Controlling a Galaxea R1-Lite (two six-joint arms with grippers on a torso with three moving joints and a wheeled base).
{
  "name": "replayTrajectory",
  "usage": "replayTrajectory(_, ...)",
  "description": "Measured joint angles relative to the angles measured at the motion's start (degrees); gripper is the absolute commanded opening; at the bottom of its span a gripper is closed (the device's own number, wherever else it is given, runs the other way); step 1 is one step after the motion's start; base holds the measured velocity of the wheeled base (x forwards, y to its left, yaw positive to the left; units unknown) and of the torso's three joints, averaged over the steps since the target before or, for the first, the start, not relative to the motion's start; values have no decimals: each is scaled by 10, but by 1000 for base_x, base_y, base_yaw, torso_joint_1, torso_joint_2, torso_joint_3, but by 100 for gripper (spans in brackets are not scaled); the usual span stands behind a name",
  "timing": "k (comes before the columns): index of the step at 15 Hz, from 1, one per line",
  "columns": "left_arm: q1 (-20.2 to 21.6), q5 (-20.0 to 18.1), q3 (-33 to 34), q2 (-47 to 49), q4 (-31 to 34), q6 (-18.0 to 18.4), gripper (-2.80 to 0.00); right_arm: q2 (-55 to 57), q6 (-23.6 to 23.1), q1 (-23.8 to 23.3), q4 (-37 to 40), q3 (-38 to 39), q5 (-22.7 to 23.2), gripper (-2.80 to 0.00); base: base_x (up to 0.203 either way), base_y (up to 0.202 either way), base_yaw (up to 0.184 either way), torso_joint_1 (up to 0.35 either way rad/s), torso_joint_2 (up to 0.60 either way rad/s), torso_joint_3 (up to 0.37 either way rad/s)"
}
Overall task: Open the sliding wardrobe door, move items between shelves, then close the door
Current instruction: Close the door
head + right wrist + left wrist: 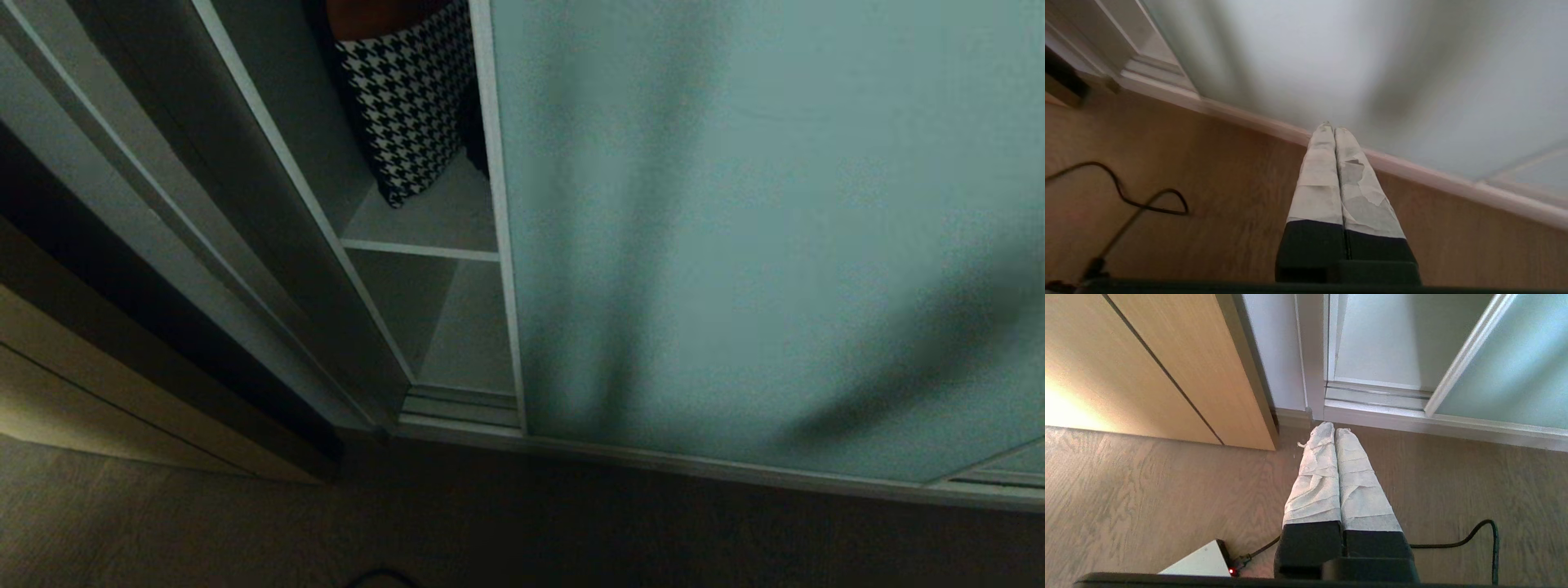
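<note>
The frosted teal sliding wardrobe door (759,237) fills most of the head view, with a narrow gap at its left edge. Through the gap I see a pale shelf (420,249) carrying a black-and-white houndstooth item (412,98). Neither arm shows in the head view. My left gripper (1334,430) is shut and empty, low over the wooden floor near the door track (1376,392) corner. My right gripper (1333,130) is shut with nothing in it, pointing at the bottom rail of the door (1372,61) just above the floor.
A beige wooden cabinet front (1147,363) stands left of the wardrobe frame. A black cable (1474,535) and a white box with a red light (1202,561) lie on the floor near the robot. Another cable (1126,196) loops on the floor in the right wrist view.
</note>
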Motion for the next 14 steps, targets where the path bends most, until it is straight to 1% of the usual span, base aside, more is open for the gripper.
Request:
replayTrajectory(2,0,0,0,0,0,0,-280,-48,16,0,-21,76,-21,-280,0,0,0,0,0,0)
replayTrajectory(4,0,0,0,0,0,0,-280,-71,41,1,-90,143,-53,-280,0,0,0,0,0,0)
replayTrajectory(6,0,0,0,0,0,0,-280,-82,58,2,-107,159,-76,-280,0,0,0,0,0,0)
replayTrajectory(9,0,0,0,0,0,0,-280,-88,68,2,-110,165,-81,-280,0,0,0,0,0,0)
replayTrajectory(14,0,0,0,0,0,0,-280,-89,69,1,-109,167,-82,-280,0,0,0,0,0,0)
